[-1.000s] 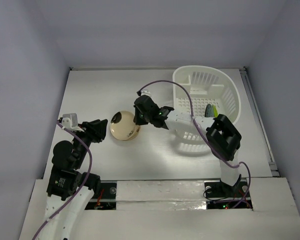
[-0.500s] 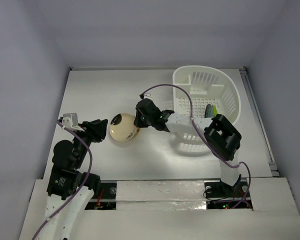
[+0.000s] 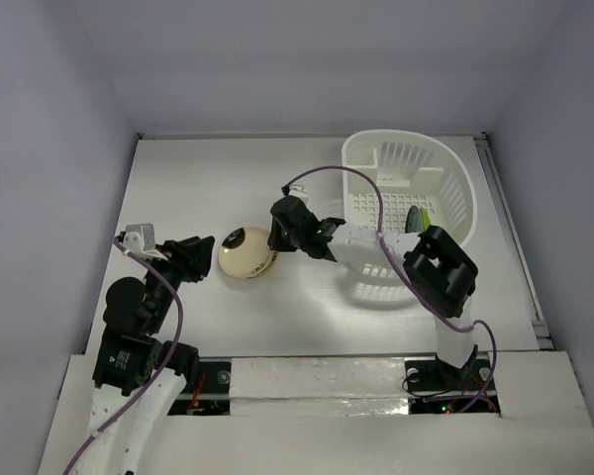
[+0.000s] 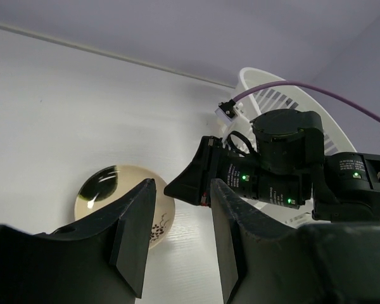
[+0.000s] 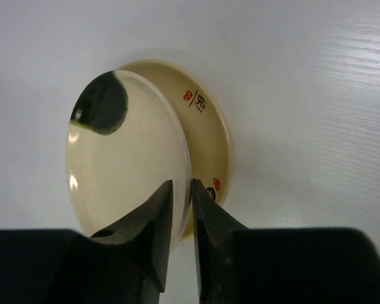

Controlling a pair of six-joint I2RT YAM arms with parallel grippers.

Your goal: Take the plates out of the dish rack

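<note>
My right gripper [image 5: 181, 185] is shut on the rim of a cream plate with a dark patch [image 5: 123, 158]. It holds the plate tilted over a yellowish plate with dark and red marks [image 5: 209, 133] that lies on the table. In the top view the right gripper [image 3: 275, 240] and these plates [image 3: 245, 253] are left of the white dish rack [image 3: 445, 178]. A lime green plate [image 3: 423, 219] stands in the rack with a grey one beside it. My left gripper [image 3: 200, 255] is open just left of the plates; in the left wrist view its left finger partly hides the plates [image 4: 114, 193].
The rack [image 4: 253, 85] stands at the back right of the white table. The right arm's purple cable [image 3: 327, 170] loops over the rack's left rim. Grey walls enclose the table at the left, back and right.
My right gripper has sunk slightly towards the table with the cream plate. The left arm has barely moved.
</note>
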